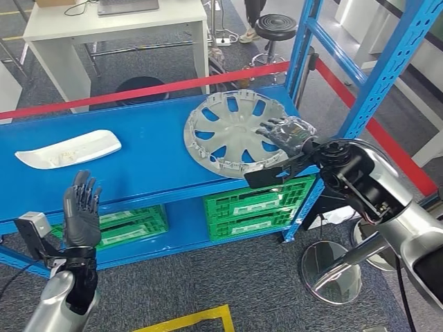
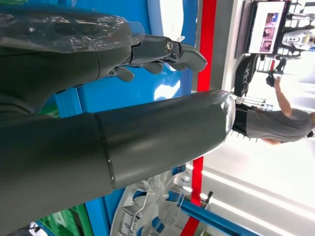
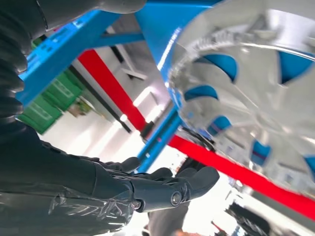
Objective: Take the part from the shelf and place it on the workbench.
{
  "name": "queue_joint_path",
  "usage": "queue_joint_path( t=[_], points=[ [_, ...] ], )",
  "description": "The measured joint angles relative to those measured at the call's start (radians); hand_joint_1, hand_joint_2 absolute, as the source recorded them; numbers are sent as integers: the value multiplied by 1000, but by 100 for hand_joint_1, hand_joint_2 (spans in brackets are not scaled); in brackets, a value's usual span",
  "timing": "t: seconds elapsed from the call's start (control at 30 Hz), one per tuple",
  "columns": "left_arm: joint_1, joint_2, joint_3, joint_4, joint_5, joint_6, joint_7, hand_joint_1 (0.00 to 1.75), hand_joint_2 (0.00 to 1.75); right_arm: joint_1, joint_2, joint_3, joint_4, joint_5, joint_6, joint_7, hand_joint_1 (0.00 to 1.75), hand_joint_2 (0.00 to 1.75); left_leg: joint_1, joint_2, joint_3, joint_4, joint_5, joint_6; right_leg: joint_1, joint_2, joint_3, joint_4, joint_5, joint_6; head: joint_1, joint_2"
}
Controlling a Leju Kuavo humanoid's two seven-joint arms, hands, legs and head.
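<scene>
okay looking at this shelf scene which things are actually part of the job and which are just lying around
Part of the job:
silver wheel cover on the blue shelf
right hand over the cover's edge
left hand, raised with fingers spread

Just lying about:
white curved panel
green crates
black stool
white table

Even, bright indoor light fills the head view, which is sharp throughout; soft glare sits on the glossy blue metal shelf deck (image 1: 146, 149). Both wrist views blow out to white toward five o'clock, and the silver spoked plastic wheel cover (image 3: 260, 88) is blurred.
</scene>
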Motion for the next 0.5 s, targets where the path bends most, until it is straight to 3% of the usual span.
queue_joint_path(
  t=[0.2, 0.5],
  points=[
    [0, 0, 1, 0, -3, 2, -4, 0, 0, -38, 0, 6, -5, 11, -93, -32, 0, 175, 0, 0, 0, 0, 0, 0, 0, 0, 0, 0, 0, 0, 0, 0],
    [-6, -4, 4, 2, -6, -28, -29, 0, 0, -43, 16, 47, 132, 44, -244, -148, 0, 175, 0, -1, 0, 0, 0, 0, 1, -1, 0, 0, 0, 0, 0, 0]
  ],
)
